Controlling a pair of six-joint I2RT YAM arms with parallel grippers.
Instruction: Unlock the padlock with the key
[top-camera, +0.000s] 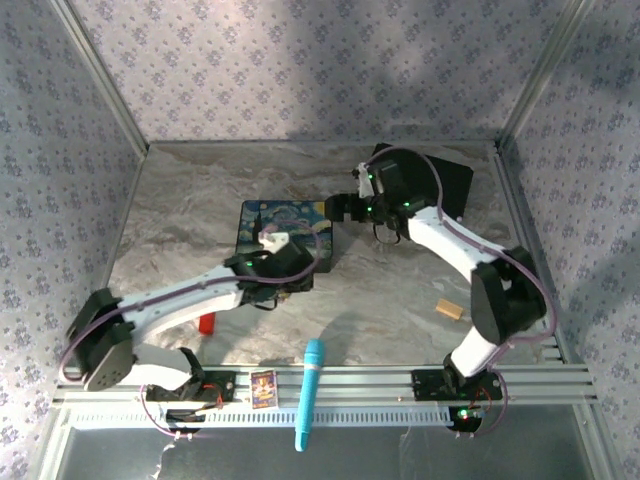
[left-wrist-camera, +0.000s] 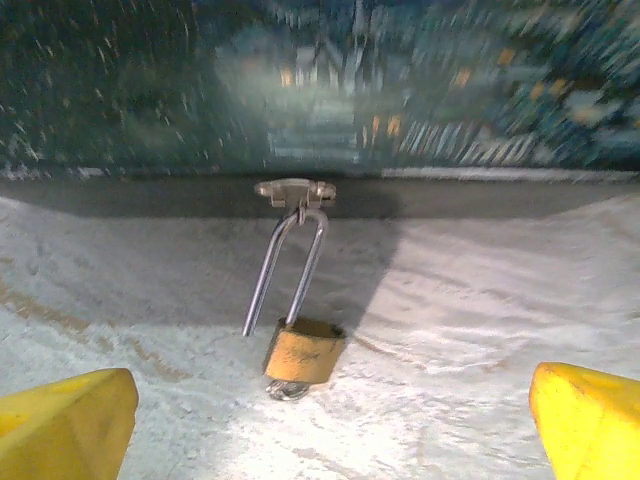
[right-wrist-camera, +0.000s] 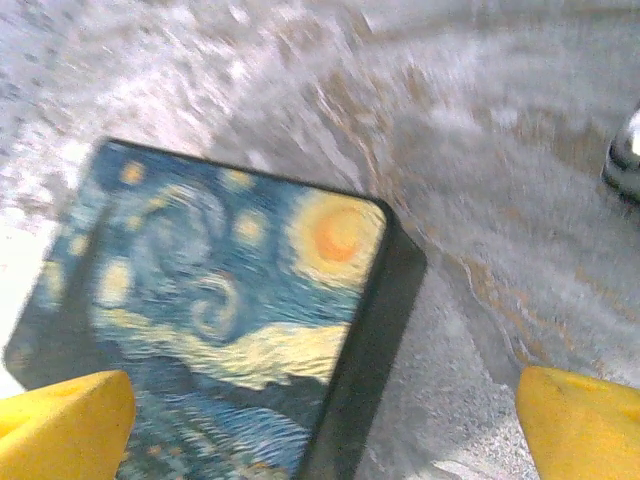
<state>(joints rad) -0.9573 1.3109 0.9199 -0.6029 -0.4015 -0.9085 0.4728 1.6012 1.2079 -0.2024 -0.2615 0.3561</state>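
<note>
— Against the side wall of the starry-night tin (top-camera: 288, 218), low on the marbled tabletop (top-camera: 180, 220): the brass padlock (left-wrist-camera: 304, 352). How does it sit?

— Body tilted, resting on the tabletop. The long silver shackle (left-wrist-camera: 290, 265) runs up and hooks through a small metal hasp (left-wrist-camera: 295, 190) on the tin's wall. Right leg enters the body. Left leg ends free, just beside the body.

— Any sign of the key (left-wrist-camera: 287, 389)?

— A small silvery bit sticks out at the lower end of the body, touching it. Probably the key, but too blurred to be certain.

— And the left gripper (left-wrist-camera: 330, 430)?

— Spread wide, holding nothing. Yellow fingertips (left-wrist-camera: 65, 425) sit at the two lower corners of the left wrist view. The padlock lies ahead and between them, apart from both.

— The right gripper (right-wrist-camera: 320, 430)?

— Also spread wide and empty. It hangs over the tin's painted lid, near one corner. From above, the right arm reaches toward the tin's far right corner and the left arm lies across its near edge.

— What else is on the tabletop?

— Red block (top-camera: 207, 322) just beside the left arm. Tan block (top-camera: 450, 311) near the right arm, well apart from the tin. Light-blue cylinder (top-camera: 309, 395) lying across the rail between the two bases. Black board (top-camera: 448, 185) at the far right corner.
</note>
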